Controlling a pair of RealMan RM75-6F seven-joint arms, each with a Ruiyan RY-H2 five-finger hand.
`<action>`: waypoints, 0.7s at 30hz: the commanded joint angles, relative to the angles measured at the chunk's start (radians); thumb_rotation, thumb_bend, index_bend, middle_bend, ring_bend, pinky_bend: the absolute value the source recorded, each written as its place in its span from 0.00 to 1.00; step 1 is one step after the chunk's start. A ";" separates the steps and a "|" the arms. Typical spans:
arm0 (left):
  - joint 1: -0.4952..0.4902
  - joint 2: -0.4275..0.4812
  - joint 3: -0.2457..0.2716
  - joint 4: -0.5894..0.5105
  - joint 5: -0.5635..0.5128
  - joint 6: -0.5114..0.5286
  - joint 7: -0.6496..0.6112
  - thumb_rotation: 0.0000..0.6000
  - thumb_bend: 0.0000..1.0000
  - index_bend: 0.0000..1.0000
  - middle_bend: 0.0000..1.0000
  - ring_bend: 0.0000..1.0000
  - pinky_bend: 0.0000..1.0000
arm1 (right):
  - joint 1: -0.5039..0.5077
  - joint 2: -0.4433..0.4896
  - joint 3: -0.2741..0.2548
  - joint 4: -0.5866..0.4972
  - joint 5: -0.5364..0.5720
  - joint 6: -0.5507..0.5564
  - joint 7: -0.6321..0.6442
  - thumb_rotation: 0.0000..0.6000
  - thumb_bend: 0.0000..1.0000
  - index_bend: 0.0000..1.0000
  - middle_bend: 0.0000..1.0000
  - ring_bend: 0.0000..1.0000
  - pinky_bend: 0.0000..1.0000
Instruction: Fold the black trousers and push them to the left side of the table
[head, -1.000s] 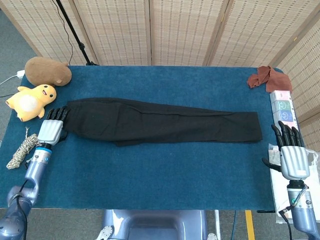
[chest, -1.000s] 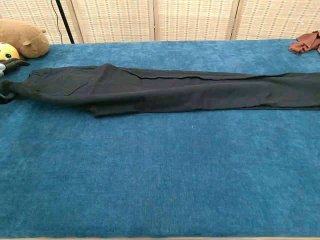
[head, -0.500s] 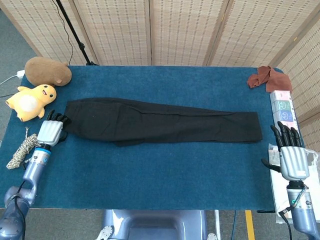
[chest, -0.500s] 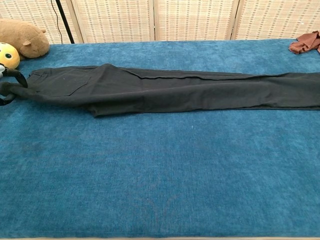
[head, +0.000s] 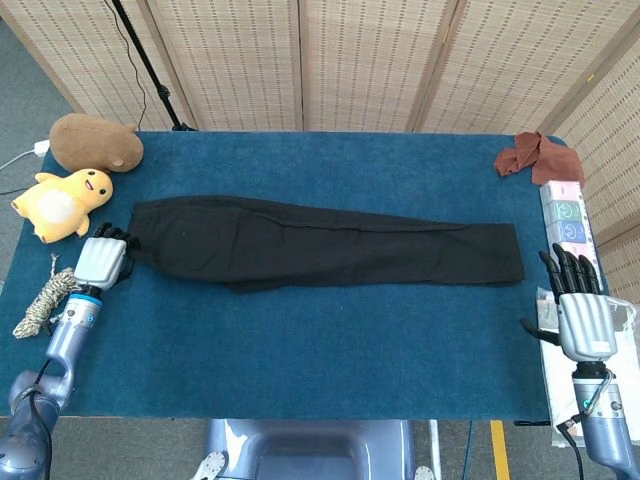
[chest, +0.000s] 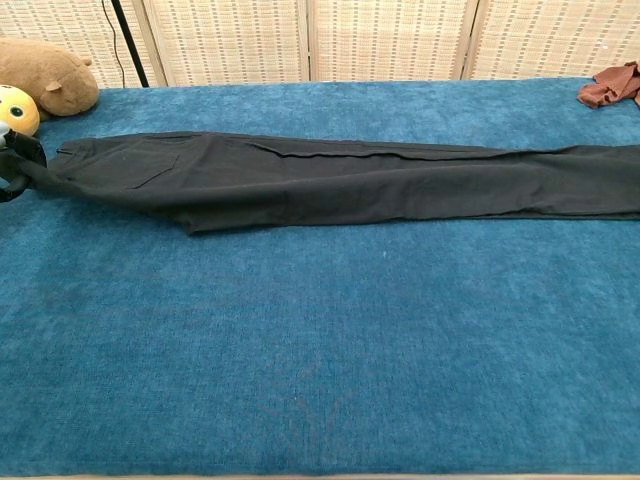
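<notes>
The black trousers (head: 320, 245) lie flat and lengthwise across the blue table (head: 330, 345), waist to the left and leg ends to the right; in the chest view the trousers (chest: 340, 180) run off the right edge. My left hand (head: 101, 260) sits at the waist end, its dark fingers (chest: 18, 165) gripping the waistband corner, where the cloth draws to a point. My right hand (head: 582, 318) hovers off the table's right edge, fingers spread upward and holding nothing, a short way from the leg ends.
A brown plush (head: 95, 142) and a yellow duck plush (head: 62, 203) sit at the far left, with a rope coil (head: 45, 300) by my left forearm. A reddish cloth (head: 535, 155) and coloured packets (head: 565, 215) line the right edge.
My left hand has drawn back slightly to the left with the waistband corner, and the raised fold near the waist has flattened. The right hand has barely moved.
</notes>
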 joint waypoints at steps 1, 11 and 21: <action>0.000 0.004 -0.002 -0.002 -0.001 0.005 -0.006 1.00 0.58 0.62 0.52 0.32 0.20 | 0.000 0.000 -0.001 -0.002 -0.001 -0.001 0.000 1.00 0.00 0.00 0.00 0.00 0.00; 0.065 0.075 0.012 -0.017 0.016 0.143 -0.072 1.00 0.59 0.72 0.60 0.39 0.27 | 0.002 0.002 -0.009 -0.022 -0.010 -0.011 0.001 1.00 0.00 0.00 0.00 0.00 0.00; 0.149 0.148 0.038 -0.017 0.038 0.223 -0.077 1.00 0.59 0.72 0.60 0.39 0.27 | 0.003 0.002 -0.014 -0.030 -0.017 -0.015 -0.006 1.00 0.00 0.00 0.00 0.00 0.00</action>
